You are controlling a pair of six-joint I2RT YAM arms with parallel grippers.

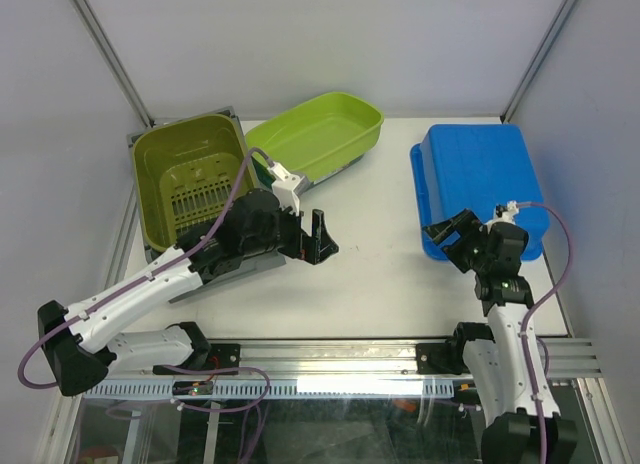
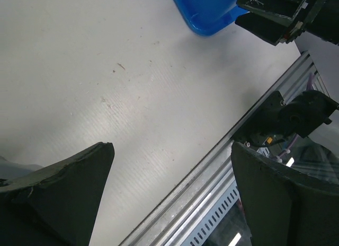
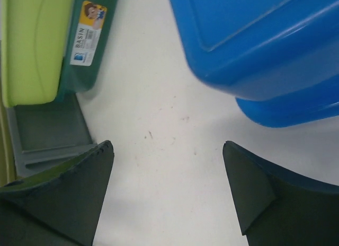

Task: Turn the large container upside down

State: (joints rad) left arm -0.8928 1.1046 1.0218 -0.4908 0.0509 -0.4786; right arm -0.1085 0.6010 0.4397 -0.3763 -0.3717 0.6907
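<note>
Bright even overhead light, soft shadows — wrist foregrounds blurred

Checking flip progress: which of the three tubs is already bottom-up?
The blue tub on the right: its flat base faces up, while the olive slotted basket and the lime basin show open interiors.

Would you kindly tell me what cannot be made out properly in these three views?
- Blue container: anything beneath it is hidden by its own shell in the top view; the right wrist view crops it at the frame edges.
- Sticker: its small print is too small, right wrist view.
- Grey tray: mostly covered by the green basket and left arm, top view.
</note>
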